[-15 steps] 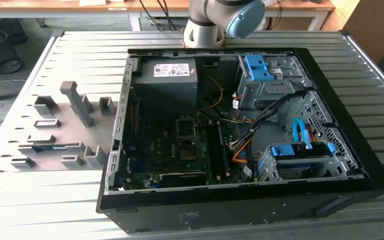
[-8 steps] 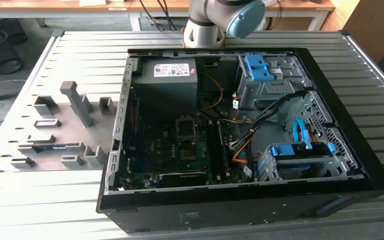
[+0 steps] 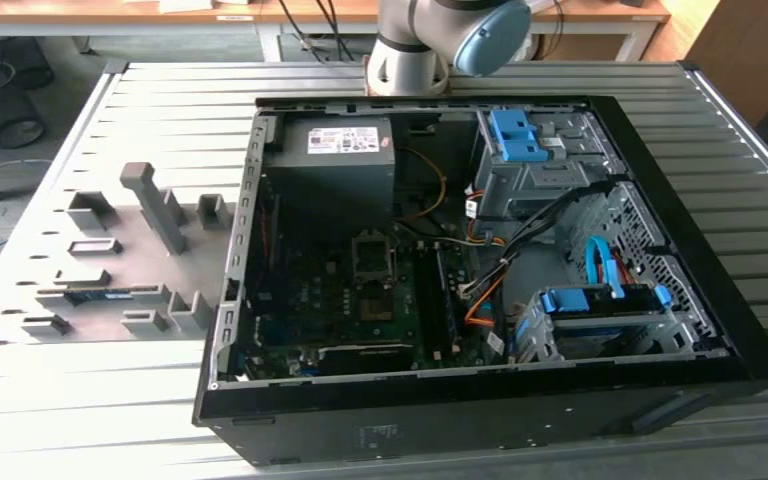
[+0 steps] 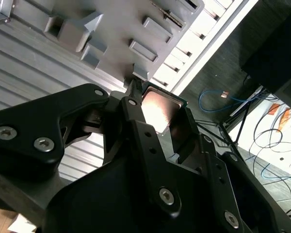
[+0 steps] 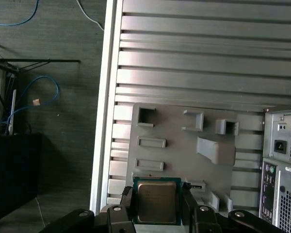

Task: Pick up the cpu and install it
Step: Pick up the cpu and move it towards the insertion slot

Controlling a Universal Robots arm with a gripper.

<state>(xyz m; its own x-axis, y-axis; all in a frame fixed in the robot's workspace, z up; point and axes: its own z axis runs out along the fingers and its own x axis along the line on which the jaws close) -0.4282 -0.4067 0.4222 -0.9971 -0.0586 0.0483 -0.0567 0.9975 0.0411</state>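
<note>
Black jaws gripping the cpu (image 5: 156, 202) edgewise, metal top toward wrist cameras, fixture tray (image 5: 184, 145), slatted counter (image 5: 194, 73), computer case (image 5: 283, 174) beyond.

arm (image 3: 444, 40) cut off by the exterior view's top edge. in the first wrist view, cpu (image 5: 156, 201) side edges partly hidden behind end effector (image 5: 157, 196) fingers; computer case (image 5: 281, 165) cropped at picture edge.
</note>
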